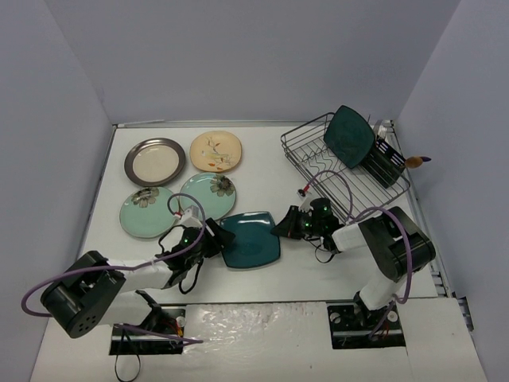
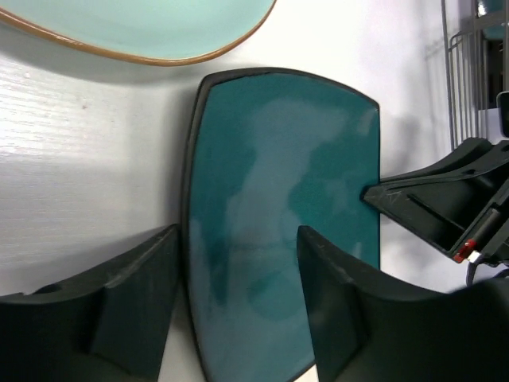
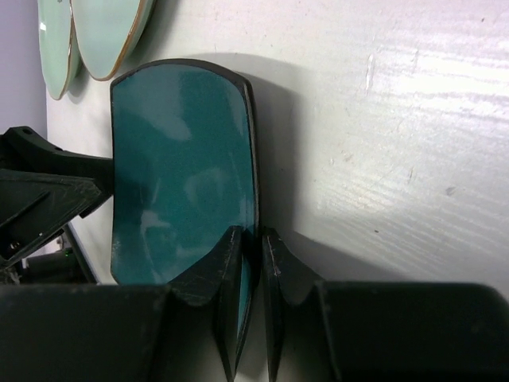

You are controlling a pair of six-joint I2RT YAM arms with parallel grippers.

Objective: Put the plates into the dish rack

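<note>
On the white surface (image 1: 302, 278), the dish rack (image 1: 350, 187) sits at the upper right of the overhead view, with one teal plate (image 1: 348, 135) already leaning in it. The second teal plate (image 1: 250, 240) lies mid-frame between both arms. The right pincer (image 3: 250, 239) is clamped narrow on its right rim. The left pincer (image 2: 238, 239) stands wide astride the opposite edge, gripping nothing. Best now — draw the left clear, then lift, tip the plate upright and lower it into a free slot. How deep the grip bites is hard to judge — lift slowly.
</note>
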